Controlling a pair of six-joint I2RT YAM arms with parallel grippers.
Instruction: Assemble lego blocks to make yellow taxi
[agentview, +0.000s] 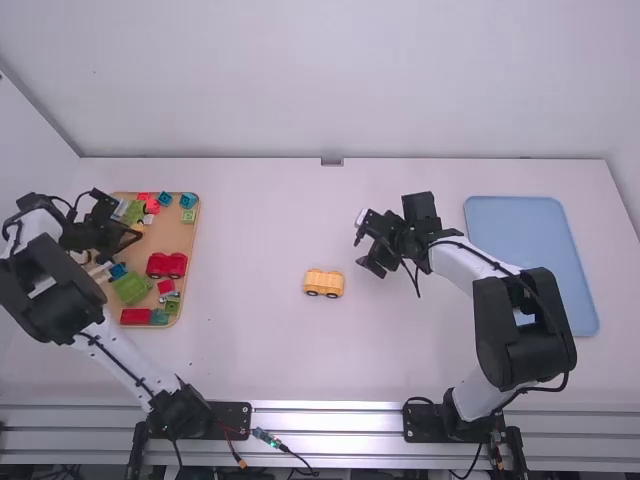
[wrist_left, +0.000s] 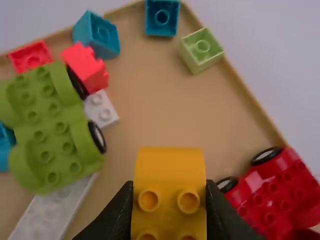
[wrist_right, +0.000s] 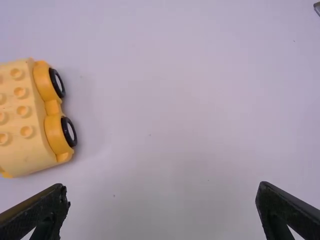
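Observation:
At the upper part of the wooden tray, my left gripper (agentview: 128, 238) is over the blocks. In the left wrist view, my left gripper (wrist_left: 170, 192) is shut on an orange-yellow block (wrist_left: 171, 172) with studs, held above the tray. A yellow car base (agentview: 324, 283) with black-rimmed wheels rests upright on the table near the middle. My right gripper (agentview: 372, 245) is above the table, to the right of that base. In the right wrist view, the car base (wrist_right: 27, 117) lies left of my right gripper (wrist_right: 162, 200), whose fingers stand wide apart with nothing between them.
The wooden tray (agentview: 193, 235) at the far left holds a red car base (agentview: 166, 265), a green car base (wrist_left: 52, 130) and several loose red, blue, green and white blocks. A blue tray (agentview: 530, 225) lies at the right, beside the right arm.

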